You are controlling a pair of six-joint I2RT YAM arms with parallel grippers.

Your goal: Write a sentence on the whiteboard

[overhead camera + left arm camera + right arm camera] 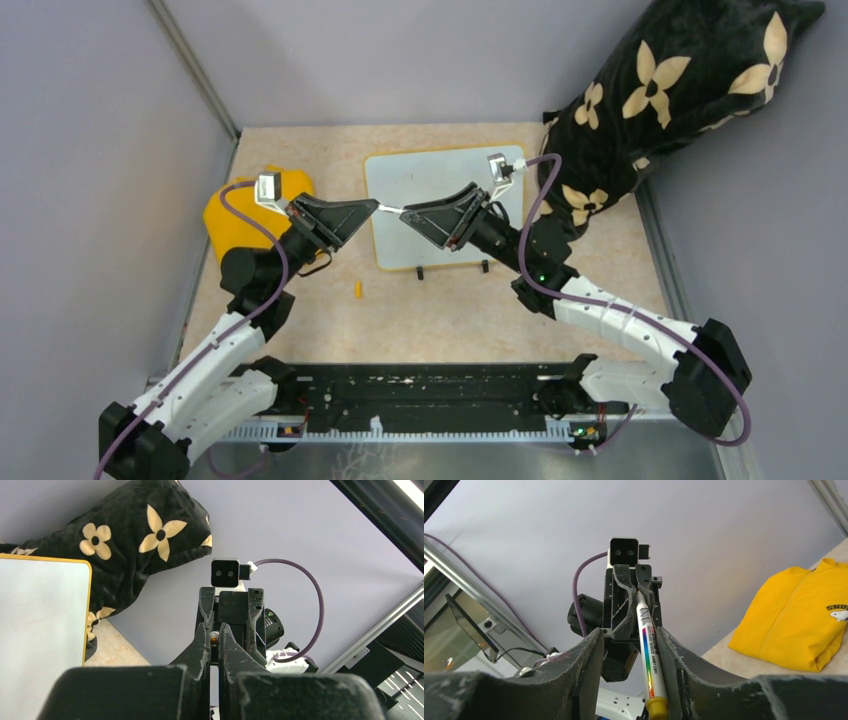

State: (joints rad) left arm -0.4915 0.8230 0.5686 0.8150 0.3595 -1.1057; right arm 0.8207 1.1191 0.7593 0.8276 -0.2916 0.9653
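The whiteboard stands at the table's middle, with an orange-yellow frame and two black feet; its corner shows in the left wrist view. I see no sentence on its visible white surface. A white marker with a rainbow stripe hangs above the board's left part between both grippers. My left gripper is shut on one end of it; an orange end shows between its fingers. My right gripper is open around the other end, which leans on one finger.
A folded yellow cloth lies left of the board, behind my left arm, and shows in the right wrist view. A black flowered pillow fills the back right corner. A small orange cap lies on the table in front of the board.
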